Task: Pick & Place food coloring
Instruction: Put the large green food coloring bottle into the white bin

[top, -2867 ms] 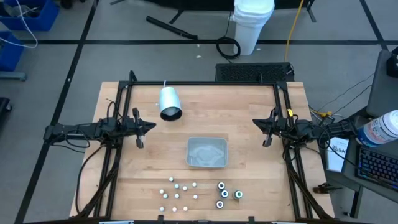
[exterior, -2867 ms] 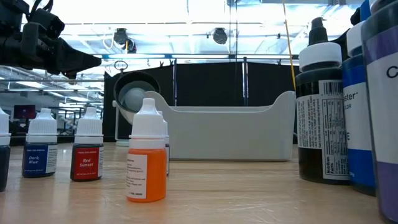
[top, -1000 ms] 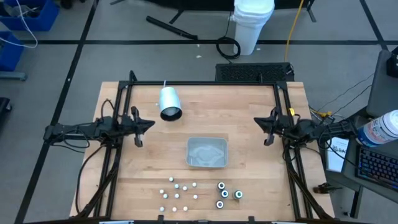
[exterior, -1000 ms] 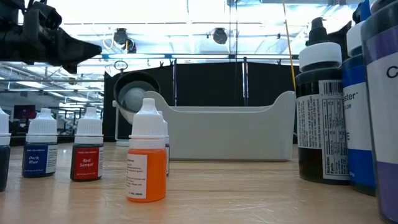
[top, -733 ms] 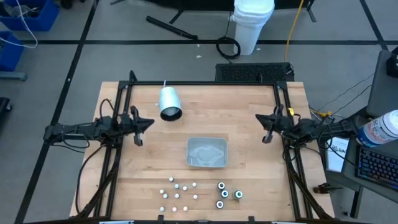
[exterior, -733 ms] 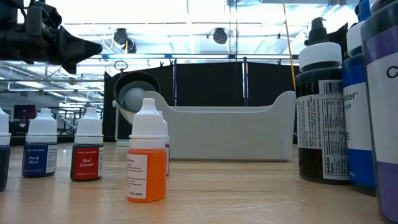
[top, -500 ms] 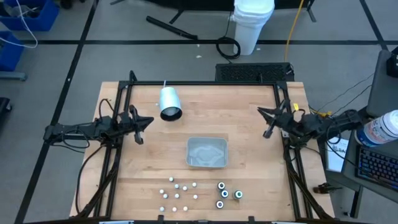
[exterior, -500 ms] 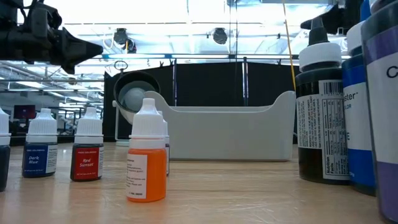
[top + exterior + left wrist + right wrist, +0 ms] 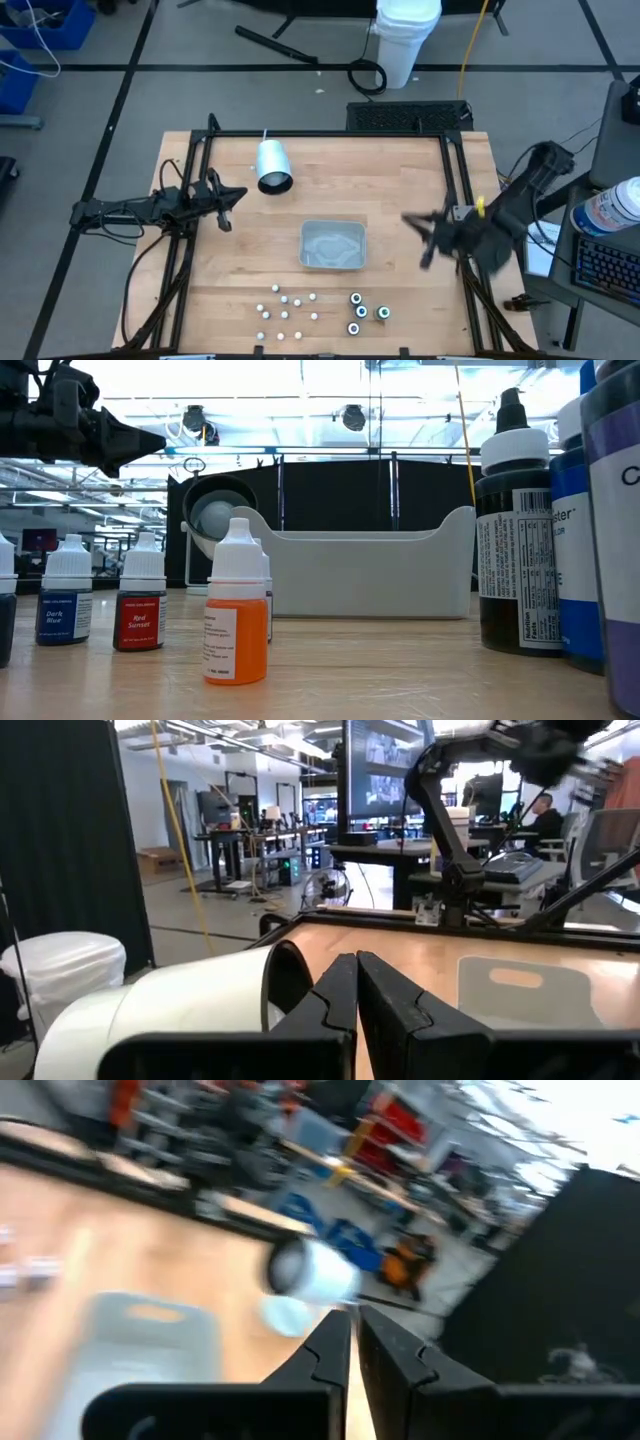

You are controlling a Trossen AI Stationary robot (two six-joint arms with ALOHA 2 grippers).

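Left arm: the dark left gripper (image 9: 232, 200) hangs over the left side of the pale wooden table (image 9: 400, 165), fingers pressed together and holding nothing, and there it waits.
White cylinder: the big white cylinder (image 9: 271, 164) lies on its side at the far left of the table, dark open mouth turned towards the near edge, just right of that gripper.
Small bottles: and there they are, the food coloring! A cluster of tiny white-capped bottles (image 9: 288, 311) stands upright near the table's near edge, left of centre; in the low view an orange one (image 9: 237, 605) is nearest the camera, with a red-labelled one (image 9: 141, 595) and a dark blue one (image 9: 68, 592) to its left.
Tray: the grey rectangular plastic tray (image 9: 333, 245) sits mid-table, just beyond the bottles, apart from them.
Wider bottles: four wider dark bottles (image 9: 361, 312) stand grouped to the right of the tiny ones, on the near side of the tray's right corner.
Right arm: the right gripper (image 9: 420, 240) is out over the table's right side, right of the tray, blurred, fingers closed on nothing.
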